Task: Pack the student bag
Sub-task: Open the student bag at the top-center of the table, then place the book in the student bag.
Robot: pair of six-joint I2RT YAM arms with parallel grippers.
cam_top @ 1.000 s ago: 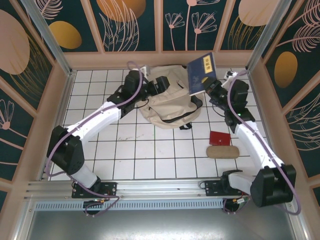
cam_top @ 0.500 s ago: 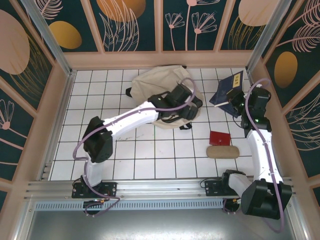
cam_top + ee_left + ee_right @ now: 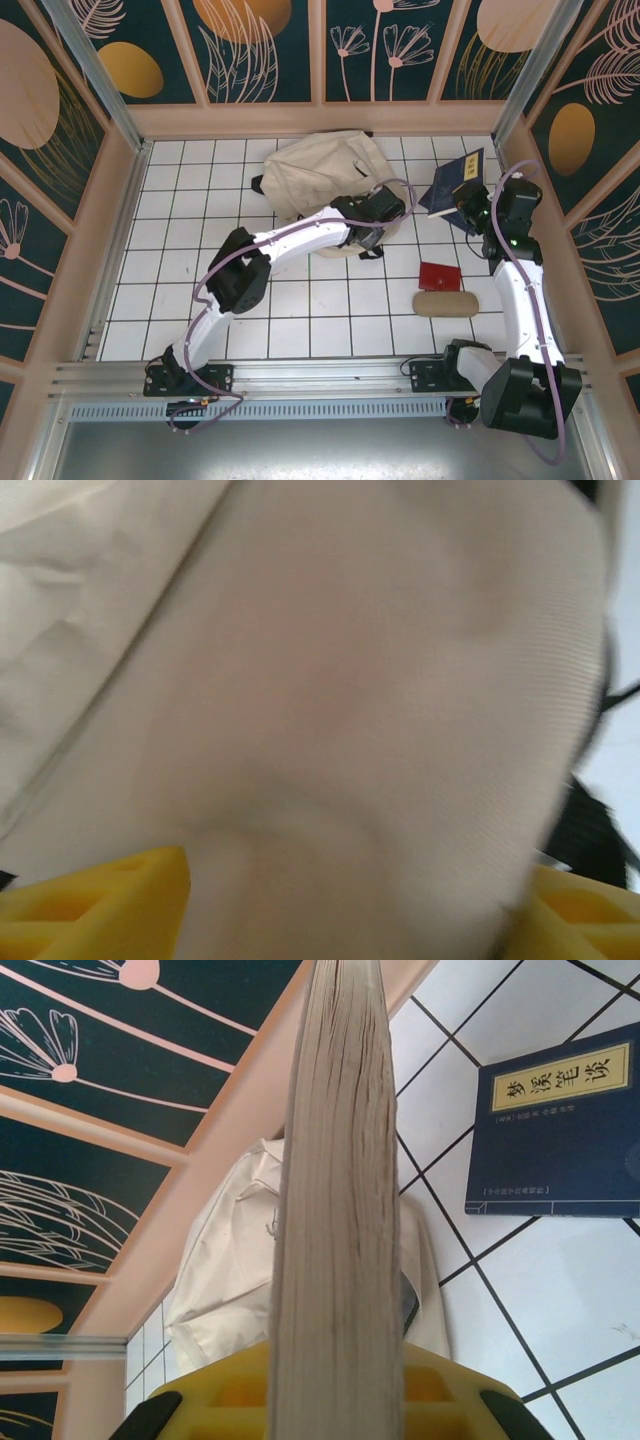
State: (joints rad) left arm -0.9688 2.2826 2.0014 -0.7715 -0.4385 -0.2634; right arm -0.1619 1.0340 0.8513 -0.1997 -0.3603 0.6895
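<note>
The left gripper (image 3: pixel 345 905) has its fingers spread, with the cream cloth of the bag (image 3: pixel 320 170) bulging between them. The right gripper (image 3: pixel 335 1390) pinches a book (image 3: pixel 335 1190) on edge, and the bag lies beyond it.

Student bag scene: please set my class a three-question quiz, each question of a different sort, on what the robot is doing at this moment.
1. True or false: the right fingers are closed on a book that is seen page-edge on.
2. Pick one: in the left wrist view, what lies between the left fingers?
A. a red card
B. beige fabric of the student bag
C. a navy book cover
3. Short answer: in the top view, which arm stretches across the tiles to the bag's near edge?

Key
1. True.
2. B.
3. The left arm.
</note>
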